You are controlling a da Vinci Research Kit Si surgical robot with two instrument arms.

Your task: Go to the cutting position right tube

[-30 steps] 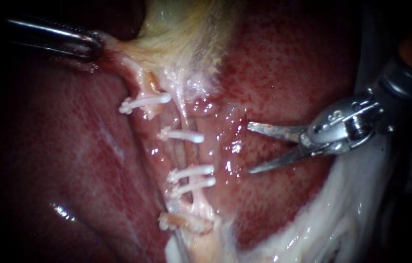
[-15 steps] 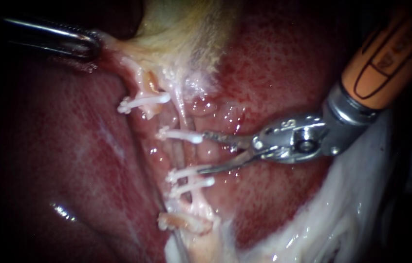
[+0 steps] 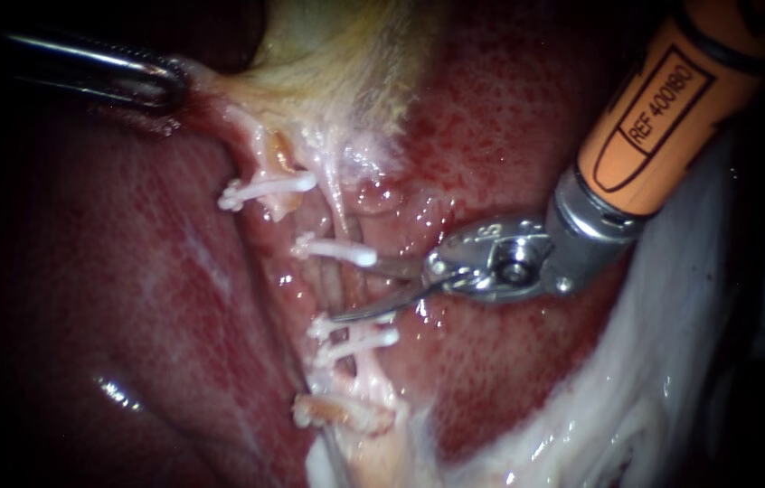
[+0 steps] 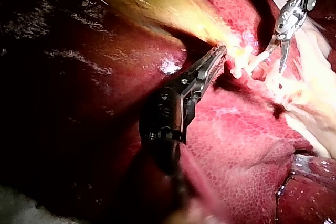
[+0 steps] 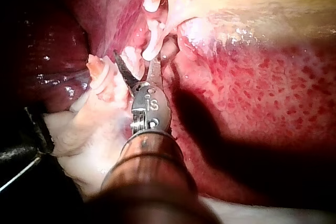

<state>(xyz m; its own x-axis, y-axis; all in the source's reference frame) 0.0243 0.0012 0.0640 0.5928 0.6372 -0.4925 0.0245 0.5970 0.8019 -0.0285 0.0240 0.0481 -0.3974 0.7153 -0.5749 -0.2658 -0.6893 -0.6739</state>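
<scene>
The right tube (image 3: pixel 344 287) runs down between the liver lobes and carries a white clip (image 3: pixel 339 250) above and two white clips (image 3: pixel 357 329) below. My right instrument (image 3: pixel 357 291), on an orange shaft from the upper right, has its blades open astride this tube, in the stretch between the upper clip and the lower pair. In the right wrist view the open blades (image 5: pixel 137 62) stand by the clips (image 5: pixel 151 44). The left tube (image 3: pixel 267 163) is already cut, with a clip (image 3: pixel 267 190) on its upper stump. My left instrument (image 3: pixel 170 83) is shut on the gallbladder (image 3: pixel 337 63) and holds it taut; its jaws (image 4: pixel 214 59) show this in the left wrist view too.
Dark red liver (image 3: pixel 129 298) lies on both sides of the tubes. A pale tube stump (image 3: pixel 337 413) sits below the lower clips. White fatty tissue (image 3: pixel 636 398) lies under the right instrument's shaft (image 3: pixel 654 99).
My right instrument has advanced leftward from the liver surface to the right tube, its open blades now astride it between the clips. The left instrument has held still.
</scene>
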